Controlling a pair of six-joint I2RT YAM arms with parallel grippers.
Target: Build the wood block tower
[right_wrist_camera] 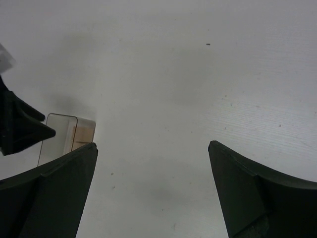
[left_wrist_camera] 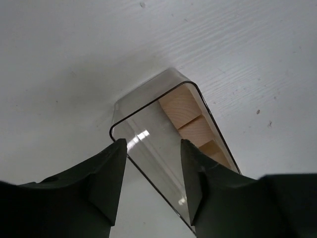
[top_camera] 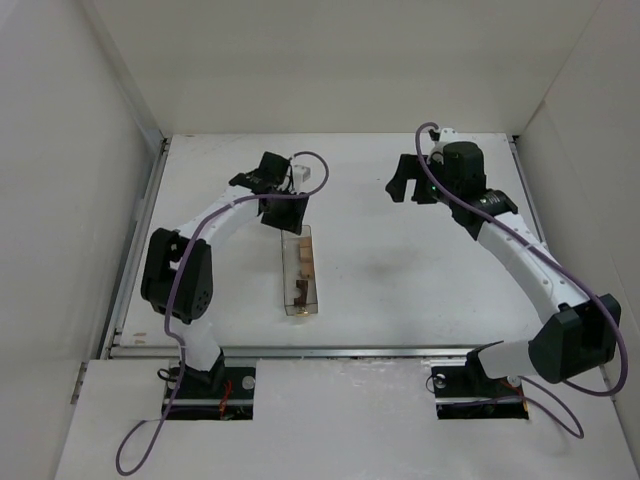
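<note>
A long clear plastic box (top_camera: 300, 272) lies on the white table (top_camera: 400, 290). It holds the light tan wooden blocks (top_camera: 303, 258) and a dark brown piece (top_camera: 301, 293). My left gripper (top_camera: 283, 215) hangs over the box's far end. In the left wrist view the left gripper (left_wrist_camera: 151, 144) has its jaws apart astride the box's long wall (left_wrist_camera: 148, 171), one finger outside and one over the inside, where tan blocks (left_wrist_camera: 190, 119) lie. My right gripper (top_camera: 407, 185) hovers open further right. Only bare table shows between the right gripper's (right_wrist_camera: 152, 146) fingers.
White walls enclose the table on the left, back and right. In the right wrist view the clear box (right_wrist_camera: 62, 131) and part of the left gripper (right_wrist_camera: 20, 126) appear at the left edge. A metal rail (top_camera: 300, 351) runs along the table's near edge.
</note>
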